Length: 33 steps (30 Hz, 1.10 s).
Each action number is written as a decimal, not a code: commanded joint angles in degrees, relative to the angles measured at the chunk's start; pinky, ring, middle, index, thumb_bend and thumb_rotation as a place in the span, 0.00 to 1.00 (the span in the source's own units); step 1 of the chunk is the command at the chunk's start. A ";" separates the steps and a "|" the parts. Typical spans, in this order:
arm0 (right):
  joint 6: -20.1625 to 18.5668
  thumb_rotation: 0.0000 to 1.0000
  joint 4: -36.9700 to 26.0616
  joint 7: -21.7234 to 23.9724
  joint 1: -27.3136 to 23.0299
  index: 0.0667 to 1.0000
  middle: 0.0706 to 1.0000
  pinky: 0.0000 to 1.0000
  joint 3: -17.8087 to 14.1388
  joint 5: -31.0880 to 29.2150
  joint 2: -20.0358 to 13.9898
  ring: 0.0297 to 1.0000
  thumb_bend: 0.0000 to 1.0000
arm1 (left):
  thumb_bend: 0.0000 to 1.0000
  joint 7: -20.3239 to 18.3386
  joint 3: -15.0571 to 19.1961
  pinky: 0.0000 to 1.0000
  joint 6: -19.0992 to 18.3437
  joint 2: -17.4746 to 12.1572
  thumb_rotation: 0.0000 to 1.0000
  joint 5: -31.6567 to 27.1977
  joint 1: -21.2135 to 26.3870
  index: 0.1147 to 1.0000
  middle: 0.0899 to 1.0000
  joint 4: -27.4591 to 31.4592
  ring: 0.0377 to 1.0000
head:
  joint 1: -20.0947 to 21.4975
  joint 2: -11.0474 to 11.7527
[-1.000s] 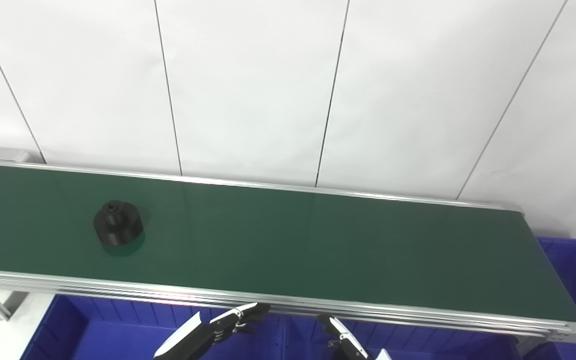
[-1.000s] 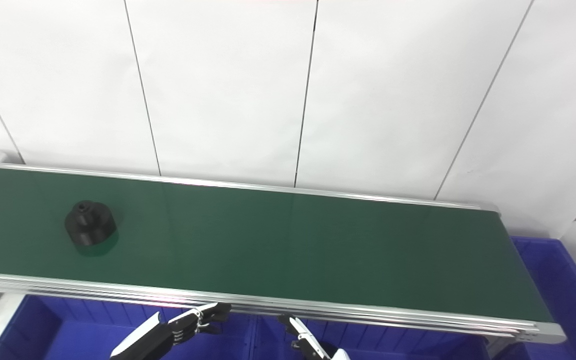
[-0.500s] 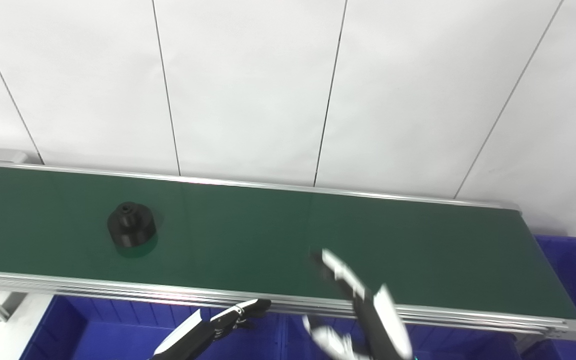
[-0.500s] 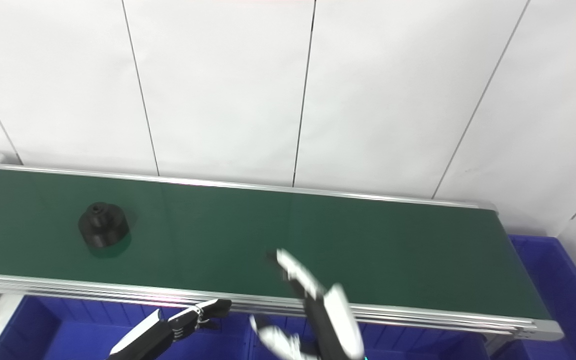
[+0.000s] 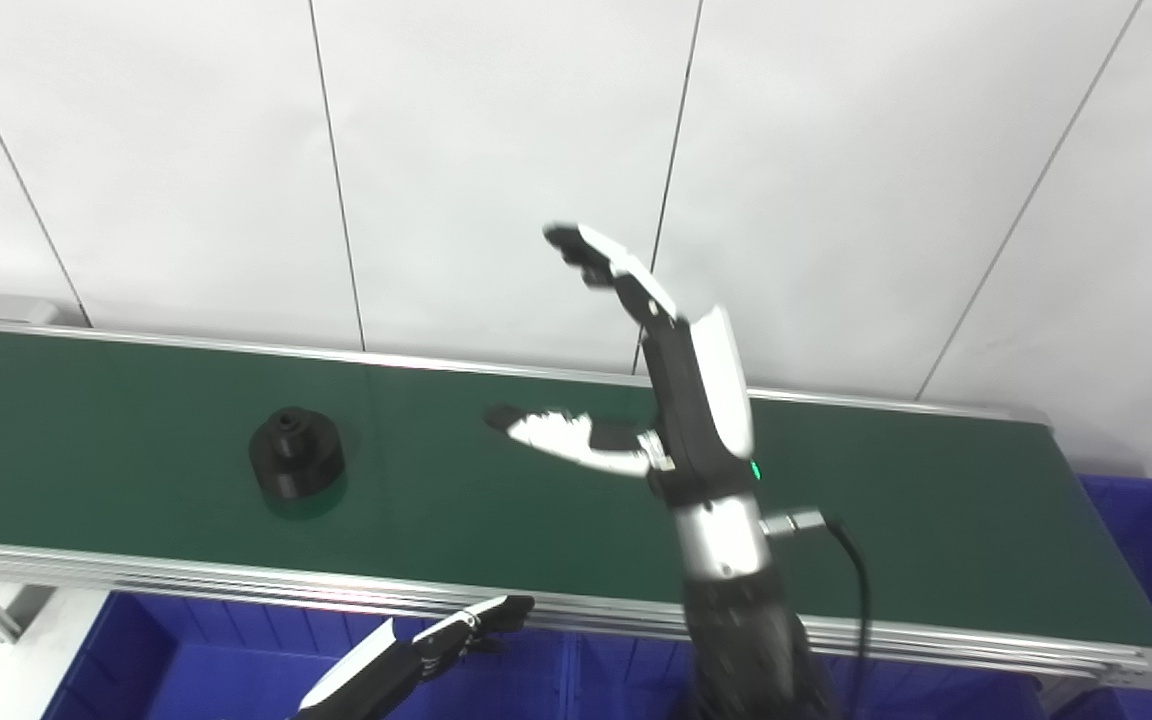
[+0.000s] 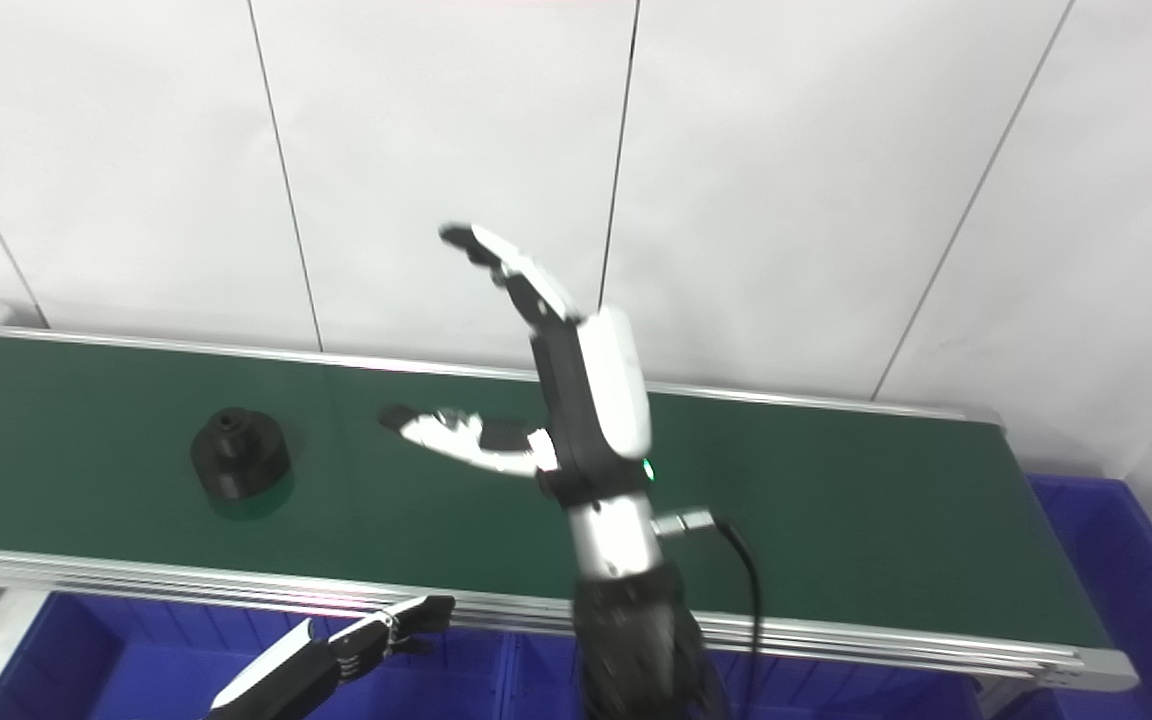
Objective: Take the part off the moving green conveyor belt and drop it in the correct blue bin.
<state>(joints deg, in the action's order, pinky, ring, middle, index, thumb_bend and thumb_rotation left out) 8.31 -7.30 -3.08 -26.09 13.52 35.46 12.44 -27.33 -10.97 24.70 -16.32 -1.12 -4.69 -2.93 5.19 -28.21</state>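
Note:
A black round part [image 5: 296, 464] with a small raised hub stands on the green conveyor belt [image 5: 936, 520], left of centre; it also shows in the right eye view [image 6: 239, 461]. My right hand [image 5: 676, 390] is raised high above the belt's middle, open, fingers spread upward and thumb pointing left toward the part, well to the part's right. My left hand [image 5: 456, 632] is low in front of the belt's near rail, over a blue bin, fingers extended and empty.
Blue bins [image 5: 166, 660] sit below the belt's near edge, and another blue bin [image 5: 1146, 540] stands at the belt's right end. An aluminium rail [image 5: 186, 572] runs along the near side. A white panelled wall stands behind.
My right arm has swung up from below the near rail to high over the belt, hand open. The black part has travelled rightward along the belt. My left hand has barely moved.

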 commanded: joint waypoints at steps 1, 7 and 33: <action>-0.51 0.11 2.45 -4.53 -4.73 0.80 0.79 0.74 -0.08 2.89 2.05 0.77 0.85 | 0.48 0.12 0.22 0.87 2.19 -0.45 0.61 -1.35 0.44 0.92 0.93 1.25 0.92 | -0.08 -0.03; 0.58 0.17 16.32 -13.87 -12.90 0.77 0.77 0.71 -0.12 5.80 2.76 0.75 0.88 | 0.48 0.10 0.14 0.86 2.14 -0.40 0.61 -1.24 0.33 0.91 0.93 1.29 0.91 | 0.12 0.09; 6.41 0.26 63.70 -24.98 -27.30 0.92 0.90 0.77 7.61 0.46 1.22 0.88 0.97 | 0.50 0.13 -0.18 0.85 2.17 -0.38 0.60 -0.62 -1.08 0.90 0.93 2.37 0.91 | -0.10 0.18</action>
<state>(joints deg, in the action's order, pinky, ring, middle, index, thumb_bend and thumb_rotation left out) 12.13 56.43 -26.15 -49.93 20.30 35.15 13.19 -27.64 -11.15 24.73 -16.32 -1.04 -6.02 -2.64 5.19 -28.04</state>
